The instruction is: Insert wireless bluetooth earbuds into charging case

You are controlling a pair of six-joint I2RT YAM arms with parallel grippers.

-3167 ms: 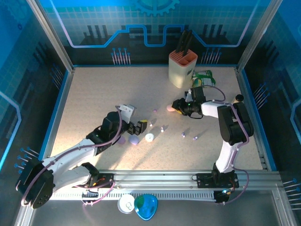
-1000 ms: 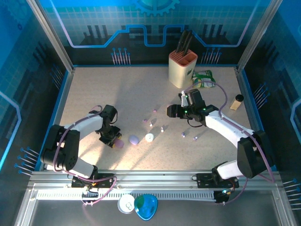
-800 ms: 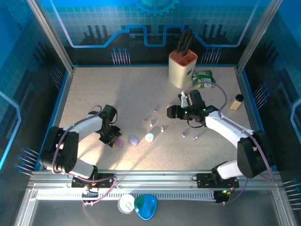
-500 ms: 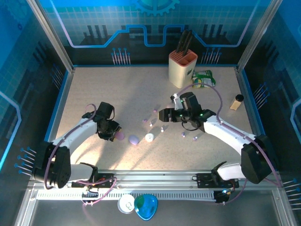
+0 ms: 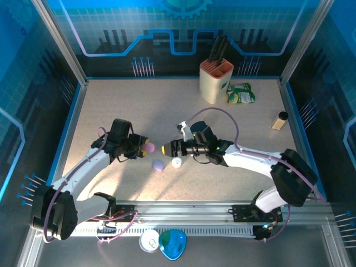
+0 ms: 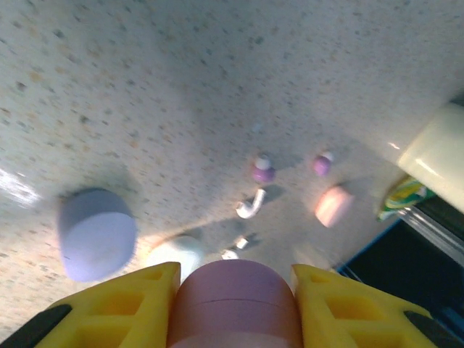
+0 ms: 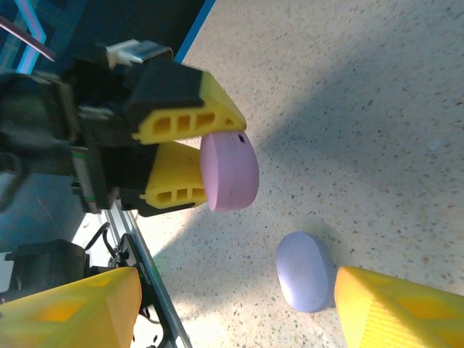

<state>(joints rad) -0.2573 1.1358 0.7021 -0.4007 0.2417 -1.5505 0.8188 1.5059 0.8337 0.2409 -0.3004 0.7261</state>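
Left wrist view looks down on the earbuds (image 6: 262, 170). Two are purple with pale tips, a white hooked earbud (image 6: 250, 205) lies nearer, and there is one smaller bit I cannot make out. They are scattered on the table (image 6: 181, 65) beyond the lilac case (image 6: 96, 233), on its side towards the knife block (image 6: 435, 156), and none touches it. A white case (image 6: 176, 254) sits just beside the lilac case, between it and the earbuds.

Each earbud looks tiny, light and hard-shelled, so I judge it will skid or flick away under a clumsy pinch (the yellow fingers dwarf them). The safest hold is probably across the rounded body with the very fingertips, closing gently, not on the thin stem.

The left gripper (image 6: 233, 270) is clamped on the pink case (image 6: 233, 304), whose lid looks shut. It holds the case off the table, just beside the lilac case. The earbuds lie ahead of and below its fingertips, well apart from them.

The right gripper (image 5: 167, 149) hangs just past the lilac case with its jaws spread wide and nothing between them, pointing at the pink case. In its wrist view the lilac case lies on the table below it. How close it stands to any earbud I cannot tell.
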